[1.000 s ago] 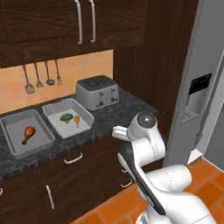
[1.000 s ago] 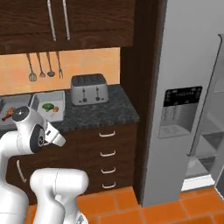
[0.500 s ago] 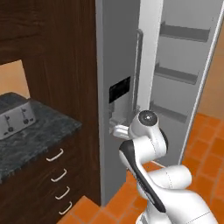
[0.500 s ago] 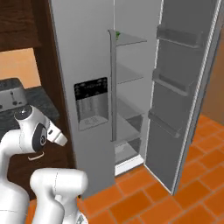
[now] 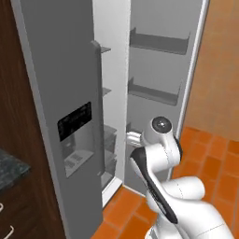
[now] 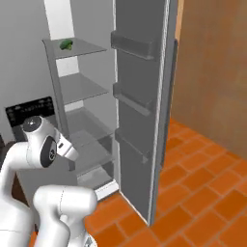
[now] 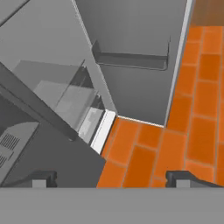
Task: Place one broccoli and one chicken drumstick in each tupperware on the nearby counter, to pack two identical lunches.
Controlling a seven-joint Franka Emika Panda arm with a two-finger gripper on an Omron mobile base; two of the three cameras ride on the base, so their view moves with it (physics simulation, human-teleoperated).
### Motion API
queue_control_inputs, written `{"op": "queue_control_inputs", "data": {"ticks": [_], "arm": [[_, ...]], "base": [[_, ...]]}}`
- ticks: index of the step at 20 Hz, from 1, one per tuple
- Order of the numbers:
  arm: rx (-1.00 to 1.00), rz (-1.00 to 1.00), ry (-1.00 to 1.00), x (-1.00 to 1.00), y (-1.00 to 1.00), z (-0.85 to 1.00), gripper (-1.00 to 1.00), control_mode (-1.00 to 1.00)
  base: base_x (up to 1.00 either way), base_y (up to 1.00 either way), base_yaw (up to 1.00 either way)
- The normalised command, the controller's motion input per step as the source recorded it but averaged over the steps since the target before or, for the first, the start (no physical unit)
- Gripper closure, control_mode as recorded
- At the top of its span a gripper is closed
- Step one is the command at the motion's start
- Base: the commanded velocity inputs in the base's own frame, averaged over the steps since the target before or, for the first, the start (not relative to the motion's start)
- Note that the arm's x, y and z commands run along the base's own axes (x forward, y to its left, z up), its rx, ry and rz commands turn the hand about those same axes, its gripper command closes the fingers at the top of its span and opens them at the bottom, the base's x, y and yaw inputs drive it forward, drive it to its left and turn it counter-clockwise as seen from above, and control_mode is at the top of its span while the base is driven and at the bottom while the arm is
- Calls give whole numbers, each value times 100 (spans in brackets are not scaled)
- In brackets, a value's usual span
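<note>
A small bright-green broccoli (image 6: 66, 45) lies on the top glass shelf of the open fridge. My gripper (image 7: 111, 179) is open, its two dark fingertips (image 7: 43, 178) wide apart with nothing between them. It points down at the orange floor tiles by the foot of the fridge. The hand (image 5: 133, 137) is held low in front of the fridge opening, well below the broccoli. A corner of the dark stone counter (image 5: 7, 170) shows at the far left. The chicken drumstick and the tupperware are out of view.
The grey fridge door (image 6: 140, 96) stands wide open on the right, with shelf bins on its inside. The shut left door (image 5: 70, 116) carries a dispenser panel. Glass shelves (image 6: 79, 89) fill the inside. Orange tiled floor (image 7: 197, 109) lies open in front.
The whole picture has swung right as the base turned, from the counter with its trays and toaster to the open fridge. The gripper has stayed open.
</note>
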Motion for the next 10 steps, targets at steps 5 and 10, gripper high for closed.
{"op": "queue_control_inputs", "data": {"ticks": [5, 10], "arm": [[0, 0, 0, 0, 0, 0, -100, 100], [0, 0, 0, 0, 0, 0, -100, 100]], "base": [[100, -63, 6], [84, -4, 55]]}}
